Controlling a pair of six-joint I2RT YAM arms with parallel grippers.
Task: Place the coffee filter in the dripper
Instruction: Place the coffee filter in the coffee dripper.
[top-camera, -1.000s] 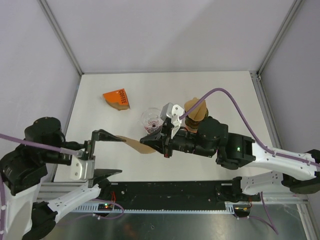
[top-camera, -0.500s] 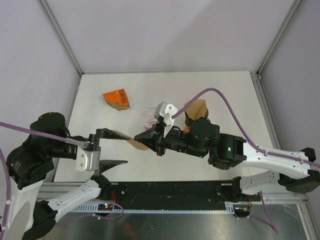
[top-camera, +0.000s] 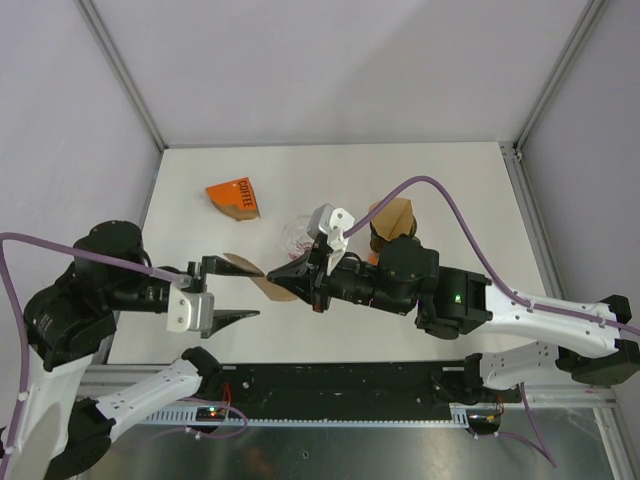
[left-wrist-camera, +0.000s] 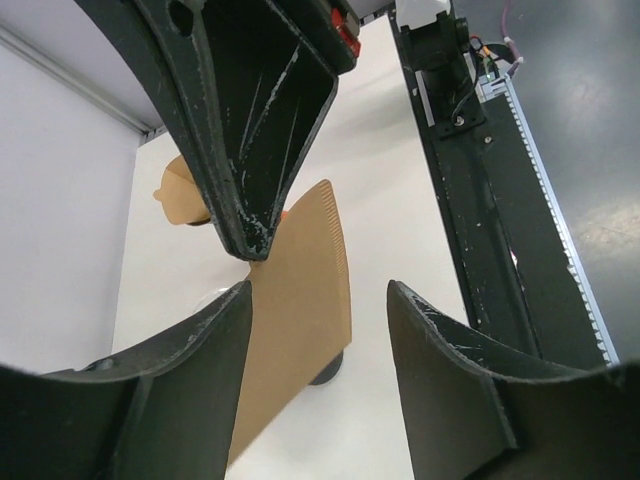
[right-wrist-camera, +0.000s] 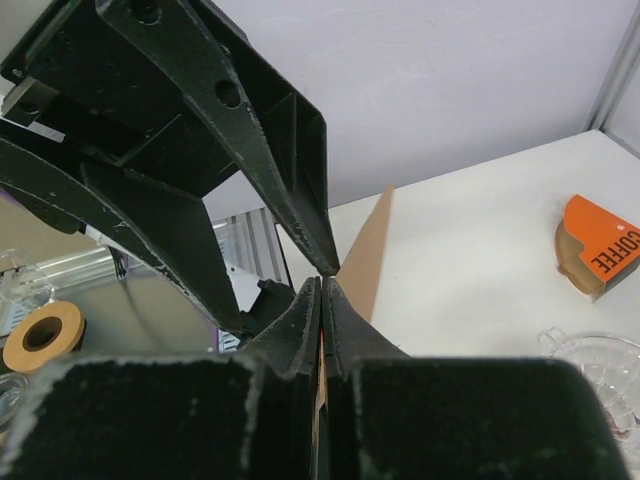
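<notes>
Coffee filter (top-camera: 268, 285): brown paper, folded flat, fan-shaped with a crimped seam along one edge. It is held up off the counter (top-camera: 440, 180), just near-left of the dripper (top-camera: 298, 236) and not yet in it.

Right pincer (top-camera: 297, 278): jaws pressed together on the filter's corner nearest the dripper, with only a thin paper edge showing between the fingers in its own wrist view.

Left pincer (top-camera: 243, 288): about half open, the filter's free end, farther from the dripper, passing under the far jaw and sticking out beyond it. The paper sits near one finger. A clear gap shows on the other side, so it has no grip.

Dripper: clear, cone-shaped, upright, empty as far as can be seen.

Orange pack (top-camera: 234, 199) marked COFFEE lies well left of the dripper, toward the far wall.

Handling, as a judgement:
- The paper is very light, thin and limp, and will flop or curl from a single pinch.
- It creases and tears easily, and smooth fingers may slide on it.
- The crimped seam looks like the stiffest place to hold.
- Pinching a single layer near the open rim would let the cone spread before seating.
</notes>
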